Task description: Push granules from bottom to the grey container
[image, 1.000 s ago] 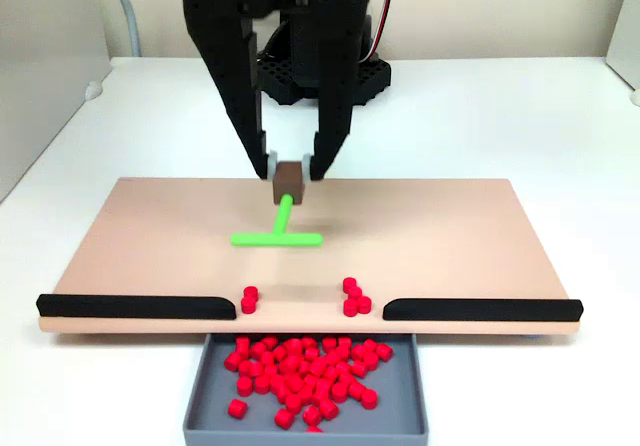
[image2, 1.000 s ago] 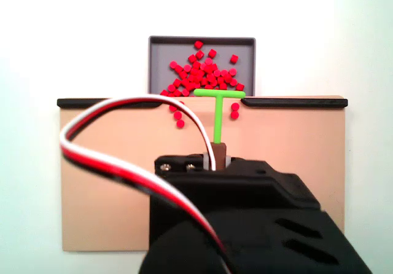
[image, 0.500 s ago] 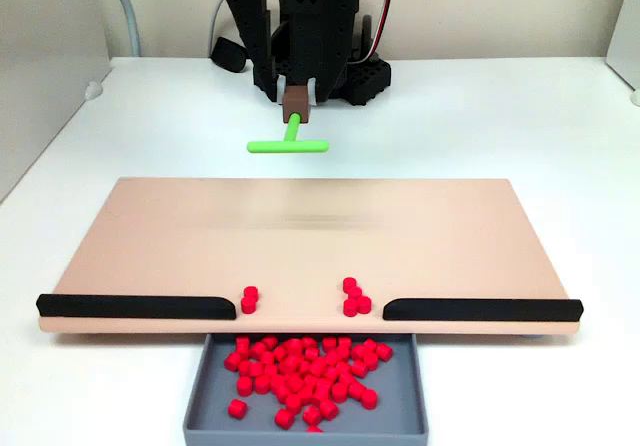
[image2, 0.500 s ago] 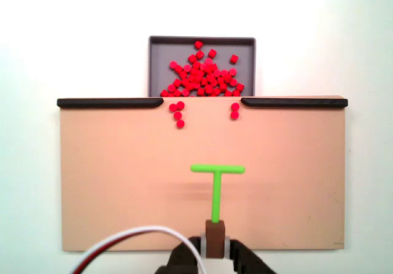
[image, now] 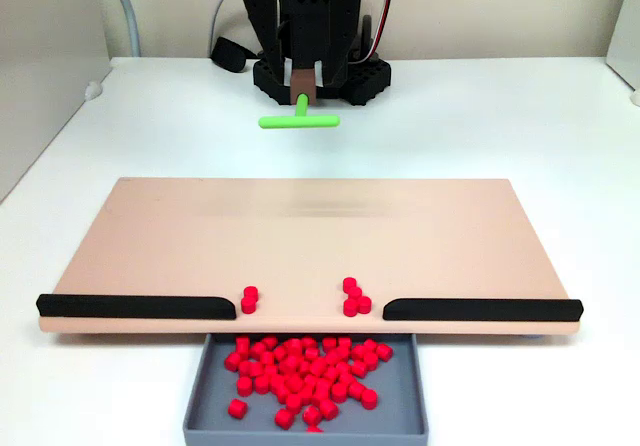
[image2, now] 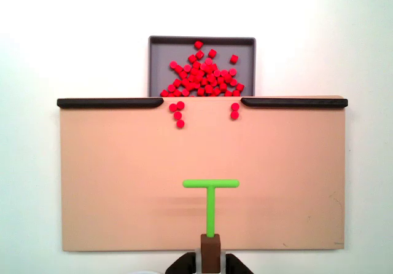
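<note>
Many red granules [image: 305, 371] lie piled in the grey container [image: 405, 411] below the board's front gap; in a fixed view the same pile [image2: 201, 77] fills the container [image2: 161, 53] at the top. A few granules [image: 249, 299] [image: 354, 297] rest on the tan board beside the gap, seen from the other side as two small clusters [image2: 177, 115] [image2: 234, 110]. My gripper [image: 300, 88] [image2: 210, 263] is shut on the brown handle block of a green T-shaped pusher [image: 299, 121] [image2: 210, 195], held at the board's far edge, well back from the granules.
The tan board [image: 300, 226] [image2: 123, 176] carries two black strips [image: 130, 306] [image: 480, 309] along its container edge, with a gap between them. The arm's black base [image: 320, 71] stands behind the board on the white table.
The gripper has drawn back with the green pusher from the middle of the board to its far edge, near the arm's base. The granules have not moved.
</note>
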### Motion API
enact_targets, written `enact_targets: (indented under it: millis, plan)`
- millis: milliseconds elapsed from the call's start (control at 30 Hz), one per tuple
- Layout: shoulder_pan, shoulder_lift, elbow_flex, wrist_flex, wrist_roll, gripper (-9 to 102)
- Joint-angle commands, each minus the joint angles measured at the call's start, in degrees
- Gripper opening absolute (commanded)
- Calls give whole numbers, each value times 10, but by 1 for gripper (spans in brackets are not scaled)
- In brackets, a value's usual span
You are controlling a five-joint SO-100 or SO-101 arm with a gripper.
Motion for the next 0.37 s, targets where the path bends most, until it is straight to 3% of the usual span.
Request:
enact_targets:
  millis: [0, 333]
  plan:
    - [-2, 18, -3, -3, 1, 0]
    - [15, 14, -3, -3, 1, 0]
